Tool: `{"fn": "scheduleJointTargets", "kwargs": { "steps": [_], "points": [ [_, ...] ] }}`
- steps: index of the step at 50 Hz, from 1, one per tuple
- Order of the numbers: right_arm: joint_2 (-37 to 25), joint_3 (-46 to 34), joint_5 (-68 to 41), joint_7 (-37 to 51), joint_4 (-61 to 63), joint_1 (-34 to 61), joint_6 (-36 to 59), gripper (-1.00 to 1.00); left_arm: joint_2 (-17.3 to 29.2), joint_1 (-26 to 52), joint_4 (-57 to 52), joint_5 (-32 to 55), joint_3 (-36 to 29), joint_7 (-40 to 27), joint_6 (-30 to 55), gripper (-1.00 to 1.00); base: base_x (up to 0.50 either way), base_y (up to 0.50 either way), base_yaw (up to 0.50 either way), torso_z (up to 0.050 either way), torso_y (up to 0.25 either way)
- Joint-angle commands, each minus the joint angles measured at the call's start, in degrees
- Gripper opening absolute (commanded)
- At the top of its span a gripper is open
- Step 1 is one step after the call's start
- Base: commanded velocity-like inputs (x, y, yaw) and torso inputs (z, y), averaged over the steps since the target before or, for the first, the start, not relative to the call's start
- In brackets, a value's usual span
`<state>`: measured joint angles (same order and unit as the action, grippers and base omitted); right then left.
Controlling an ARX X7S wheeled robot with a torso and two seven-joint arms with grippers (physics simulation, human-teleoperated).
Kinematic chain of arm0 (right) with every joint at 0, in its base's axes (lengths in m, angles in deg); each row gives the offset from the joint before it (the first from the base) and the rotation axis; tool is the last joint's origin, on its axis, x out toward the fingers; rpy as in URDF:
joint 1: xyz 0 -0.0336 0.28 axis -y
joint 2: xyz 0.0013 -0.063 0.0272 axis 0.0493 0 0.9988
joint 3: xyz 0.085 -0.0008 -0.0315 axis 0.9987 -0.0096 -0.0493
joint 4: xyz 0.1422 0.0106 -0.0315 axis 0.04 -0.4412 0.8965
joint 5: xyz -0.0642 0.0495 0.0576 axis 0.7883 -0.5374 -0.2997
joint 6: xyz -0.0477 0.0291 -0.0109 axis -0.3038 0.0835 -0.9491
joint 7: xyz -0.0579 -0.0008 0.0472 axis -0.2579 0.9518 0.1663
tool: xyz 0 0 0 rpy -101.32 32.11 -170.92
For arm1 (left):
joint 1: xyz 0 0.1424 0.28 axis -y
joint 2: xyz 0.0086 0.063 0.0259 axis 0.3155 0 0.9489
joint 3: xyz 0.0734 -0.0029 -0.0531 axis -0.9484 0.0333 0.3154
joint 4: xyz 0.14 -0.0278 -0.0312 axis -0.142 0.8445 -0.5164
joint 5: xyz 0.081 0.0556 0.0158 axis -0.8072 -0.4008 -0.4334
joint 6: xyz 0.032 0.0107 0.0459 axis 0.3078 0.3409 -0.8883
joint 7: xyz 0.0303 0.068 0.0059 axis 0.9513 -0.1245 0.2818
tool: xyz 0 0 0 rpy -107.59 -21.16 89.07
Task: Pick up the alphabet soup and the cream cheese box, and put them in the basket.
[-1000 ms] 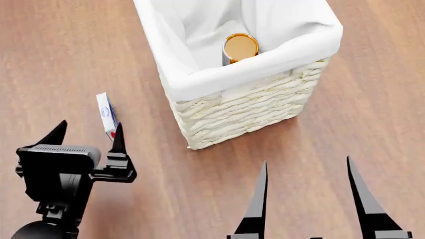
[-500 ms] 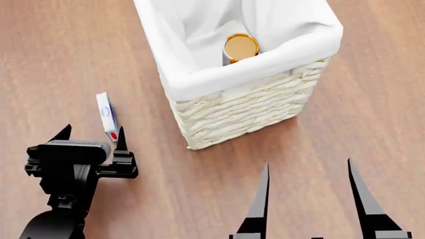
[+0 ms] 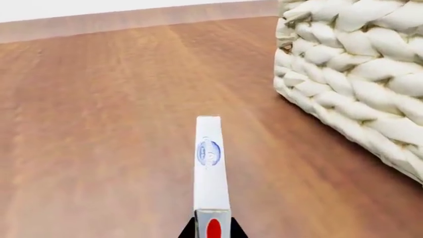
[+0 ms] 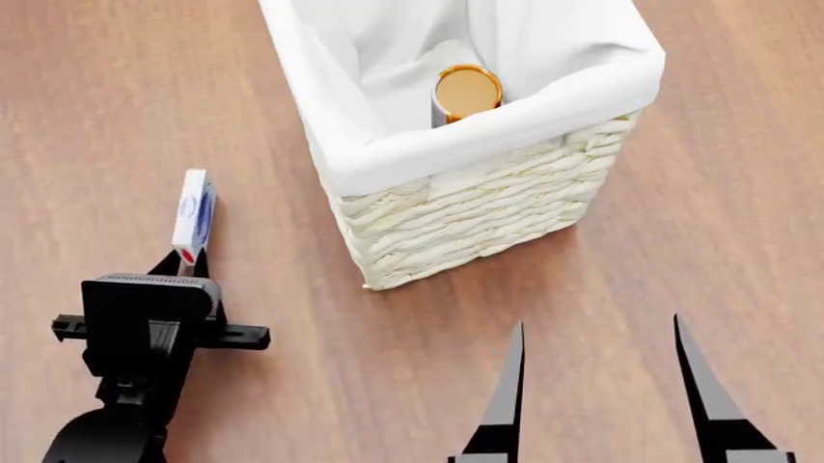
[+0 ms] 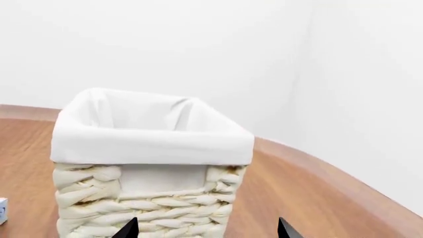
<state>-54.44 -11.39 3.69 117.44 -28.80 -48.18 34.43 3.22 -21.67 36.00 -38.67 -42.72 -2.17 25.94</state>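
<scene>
Left gripper (image 4: 189,262) is clamped on the near end of the cream cheese box (image 4: 192,216); in the left wrist view the box (image 3: 210,168) stands on edge between the two black fingertips (image 3: 187,229), its red spot at the pinched end and the blue oval logo facing the camera. The box sits to the left of the basket (image 4: 477,207) and apart from it, over the wooden floor (image 4: 116,106); whether its lower edge touches the floor I cannot tell.

The soup can (image 4: 465,94) stands upright inside the basket, against the white liner (image 4: 386,145) at the near wall, only its round metal top showing.

Right gripper (image 4: 599,386) is spread wide, holding nothing, in front of the basket's near right corner. The right wrist view faces the woven side (image 5: 148,203).
</scene>
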Motion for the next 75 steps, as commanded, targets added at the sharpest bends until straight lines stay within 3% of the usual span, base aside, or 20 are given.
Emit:
{"fn": "scheduleJointTargets", "kwargs": {
  "steps": [1,5,12,20,24,32,39,42,46,75],
  "points": [
    [0.14,0.16,-0.12,-0.18,-0.39,-0.49,-0.39,1.00,0.21,2.57,0.23,-0.99,2.63,0.63,-1.22,-1.00,0.00,0.00,0.00,0.000,0.000],
    [0.13,0.25,-0.09,-0.19,-0.20,-0.56,-0.39,1.00,2.67,-4.28,-26.96,-1.43,1.65,-1.93,13.11,-1.00,0.00,0.00,0.00,0.000,0.000],
    [-0.17,0.35,0.03,-0.15,0.14,-0.85,-0.61,1.00,5.57,-8.90,-54.66,-0.09,1.52,-3.25,27.02,-1.00,0.00,0.00,0.00,0.000,0.000],
    [-0.22,0.35,0.56,-0.26,1.32,-0.70,0.21,1.00,8.10,-9.77,-77.50,2.20,0.90,-3.13,38.57,-1.00,0.00,0.00,0.00,0.000,0.001],
    [-0.14,0.25,0.90,-0.20,2.13,-0.72,0.85,1.00,8.85,-7.59,-83.62,2.46,-0.43,-2.52,42.64,-1.00,0.00,0.00,0.00,0.000,0.000],
    [0.03,0.24,1.43,-0.21,2.93,-0.79,1.36,1.00,8.33,1.41,-81.00,2.49,-5.39,1.78,46.87,-1.00,0.00,0.00,0.00,0.000,0.001],
    [-0.27,0.37,1.23,-0.38,3.51,-0.78,1.68,1.00,6.94,10.37,-75.36,9.70,-8.51,11.27,54.91,-1.00,0.00,0.00,0.00,0.000,0.000],
    [0.09,0.36,1.29,-0.49,3.21,-0.87,1.62,1.00,6.87,16.04,-72.39,17.32,-9.63,18.55,66.44,-1.00,0.00,0.00,0.00,0.000,0.000],
    [0.13,0.42,1.29,-0.56,3.03,-1.04,1.42,1.00,8.14,17.86,-70.87,21.00,-13.16,25.86,71.62,-1.00,0.00,0.00,0.00,0.000,0.000],
    [-0.02,0.95,1.29,-0.62,3.09,-1.95,1.08,1.00,6.98,20.86,-60.35,20.86,-14.61,28.47,68.66,-1.00,0.00,0.00,0.00,0.000,0.001]
  ]
}}
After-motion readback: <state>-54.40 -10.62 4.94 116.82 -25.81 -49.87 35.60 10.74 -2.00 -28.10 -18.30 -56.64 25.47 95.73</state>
